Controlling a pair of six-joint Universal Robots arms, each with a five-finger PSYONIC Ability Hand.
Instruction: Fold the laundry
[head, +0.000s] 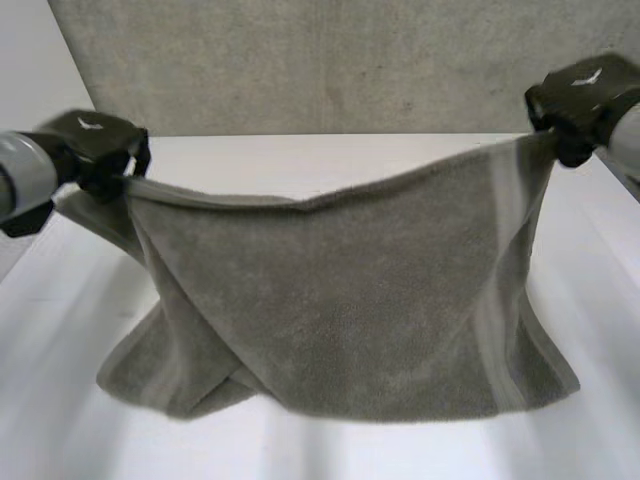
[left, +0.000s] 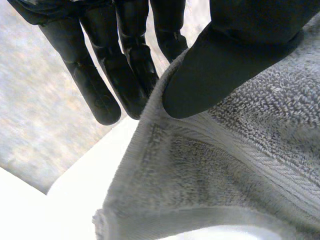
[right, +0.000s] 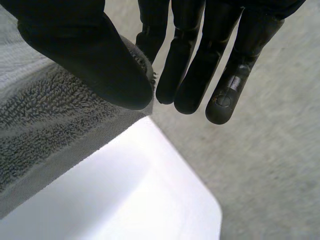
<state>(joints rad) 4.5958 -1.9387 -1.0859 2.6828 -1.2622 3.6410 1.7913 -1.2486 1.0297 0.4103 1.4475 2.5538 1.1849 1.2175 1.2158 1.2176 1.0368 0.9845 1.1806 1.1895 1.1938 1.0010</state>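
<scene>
A grey-green towel hangs in the air between my two hands, its lower edge resting on the white table. My left hand pinches the towel's top edge, in from the left corner; in the left wrist view the thumb presses the towel against the fingers. My right hand pinches the upper right corner; in the right wrist view the thumb clamps the towel against the fingers. The towel sags in the middle and its left side is twisted over itself.
A grey carpeted floor lies beyond the table's far edge. The table's rounded corner shows under my right hand. Bare table surface lies in front of and beside the towel.
</scene>
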